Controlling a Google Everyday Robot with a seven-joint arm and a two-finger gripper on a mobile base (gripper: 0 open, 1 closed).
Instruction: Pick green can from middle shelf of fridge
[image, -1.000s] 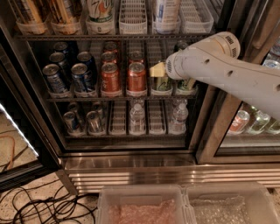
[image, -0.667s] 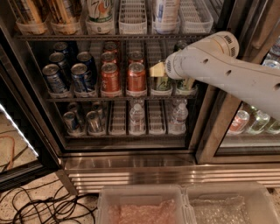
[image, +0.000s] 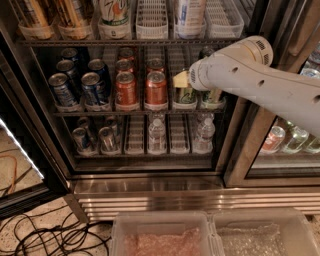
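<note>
The arm and gripper sit at the same spot as in the earlier frames, and the cans are undisturbed.

Near: two clear bins at bottom centre, cables on the floor lower left, then the ribbed steel base of the fridge. None lies in the arm's way as it stands.

Risks, judged: the green can stands at the front of its lane on the middle shelf, right of centre. An orange-red can is just beside it on the left and a darker green can on the right. A skewed or shallow grip could tip it or knock a neighbour. Drawing it out too low could catch the lane's front lip; too high, the rack above. The forearm runs close to the door frame at right, so a wide swing out could strike it.

Pose: the white arm enters from the right edge and slopes up-left into the fridge. The gripper's yellowish tip lies against the can's upper left. Whether it is open or clamped on the can cannot be told, as the wrist housing hides it.
</note>
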